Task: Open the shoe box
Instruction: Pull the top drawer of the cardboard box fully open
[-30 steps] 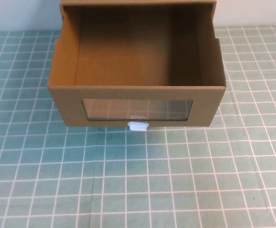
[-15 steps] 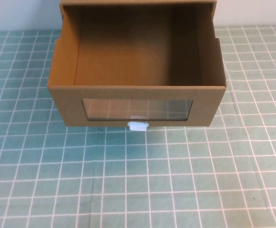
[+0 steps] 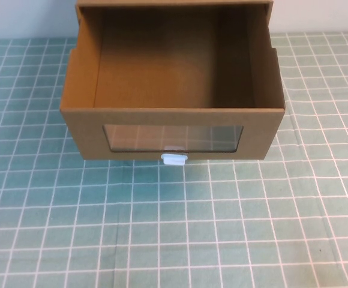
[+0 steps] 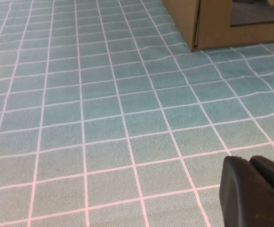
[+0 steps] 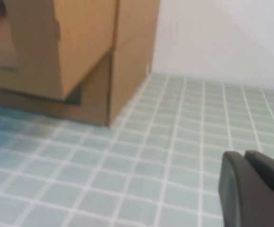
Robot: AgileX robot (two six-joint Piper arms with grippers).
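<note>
Nothing has moved: the brown cardboard drawer-style shoe box [image 3: 174, 117] stands open, left gripper [image 4: 250, 163] and right gripper [image 5: 244, 156] parked low either side, apparently clenched empty, so the task looks done.

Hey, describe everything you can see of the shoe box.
The shoe box is plain brown cardboard, drawer-style, sitting level on the green checked cloth. Its drawer is slid out toward the robot, open-topped and empty. The front panel has a clear window and a small white pull tab at its lower edge. Only the cloth touches it: the left gripper and right gripper sit shut, off to its sides.
</note>
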